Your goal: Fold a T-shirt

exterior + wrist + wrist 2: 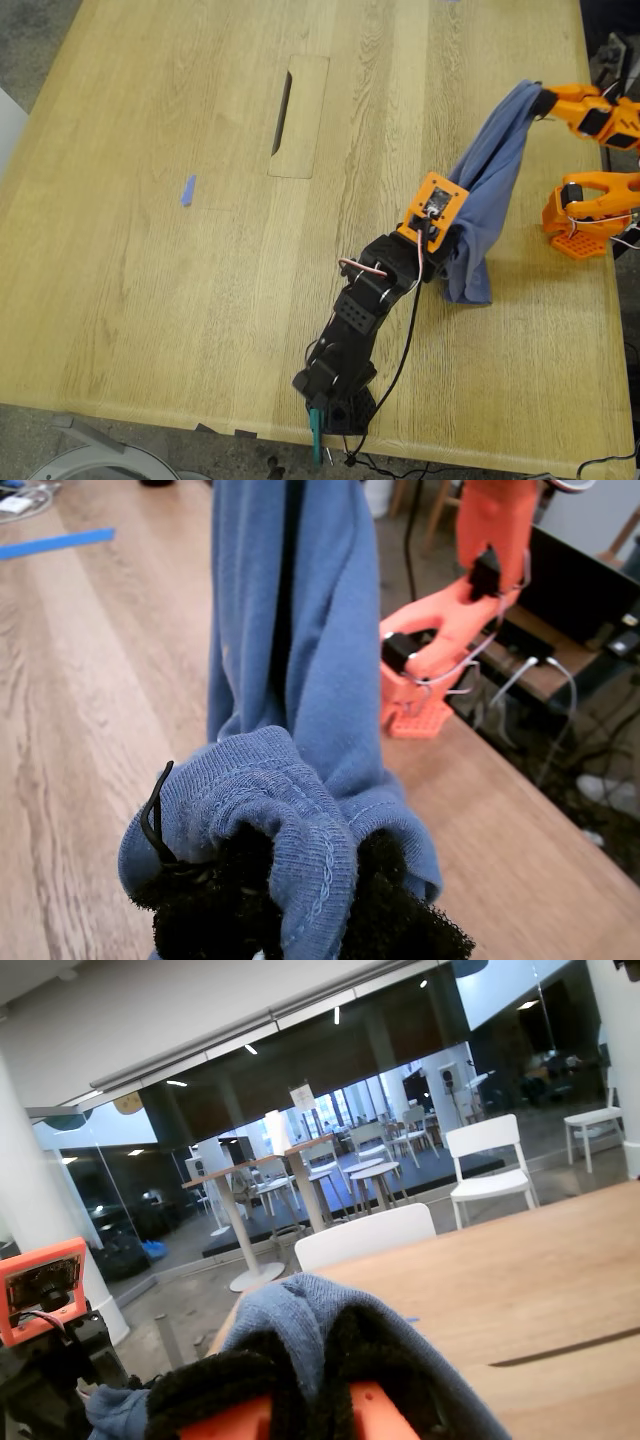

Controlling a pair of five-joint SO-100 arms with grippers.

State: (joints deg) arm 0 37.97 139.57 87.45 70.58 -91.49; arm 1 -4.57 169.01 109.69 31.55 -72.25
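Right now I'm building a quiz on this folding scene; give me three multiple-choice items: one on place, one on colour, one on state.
1. Where is the T-shirt?
A. Flat on the table
B. Strung in the air between two arms
C. On the floor

2. What colour is the small tape scrap on the table?
A. Red
B. Blue
C. White

3. How is my first pincer?
A. Open, holding nothing
B. Shut on a hem fold of the shirt
C. Resting on the table

Answers: B, the exterior view shows the cloth hanging between the black arm and the orange arm. B, it is blue in the exterior view. B, the first wrist view shows stitched hem bunched in its jaws.
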